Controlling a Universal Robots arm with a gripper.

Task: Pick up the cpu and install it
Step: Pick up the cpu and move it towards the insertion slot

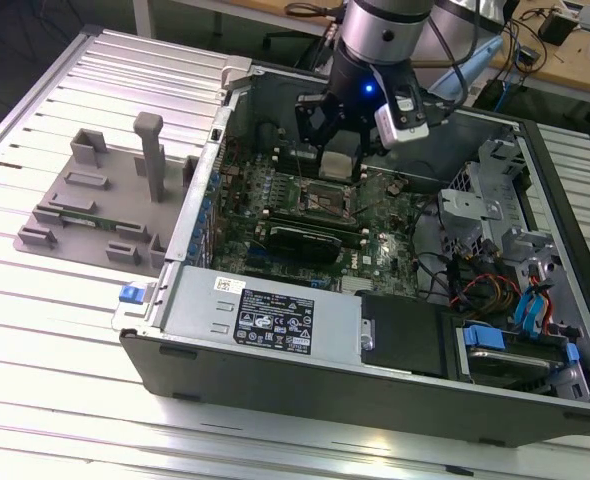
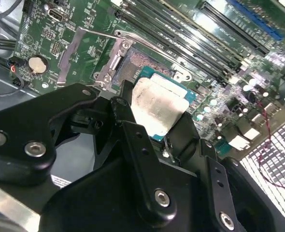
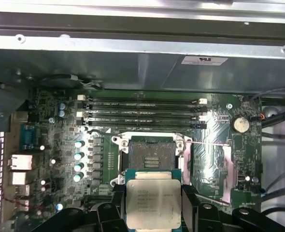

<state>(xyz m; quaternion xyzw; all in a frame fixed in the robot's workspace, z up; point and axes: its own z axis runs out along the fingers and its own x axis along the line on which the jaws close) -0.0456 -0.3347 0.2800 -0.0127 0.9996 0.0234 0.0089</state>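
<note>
Currently gripper (image 3: 152,195) clamps cpu (image 3: 153,207) above open socket (image 3: 149,155); memory sticks (image 3: 142,114) beside.

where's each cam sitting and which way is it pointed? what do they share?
Exterior view: off the arm, above and beside the open case, angled down; shows the arm and hand.
First wrist view: on the arm, facing straight onto the motherboard; the hand clamps the cpu.
Second wrist view: on the arm, oblique across the hand's black links.
All three share the held cpu and the open socket.
</note>
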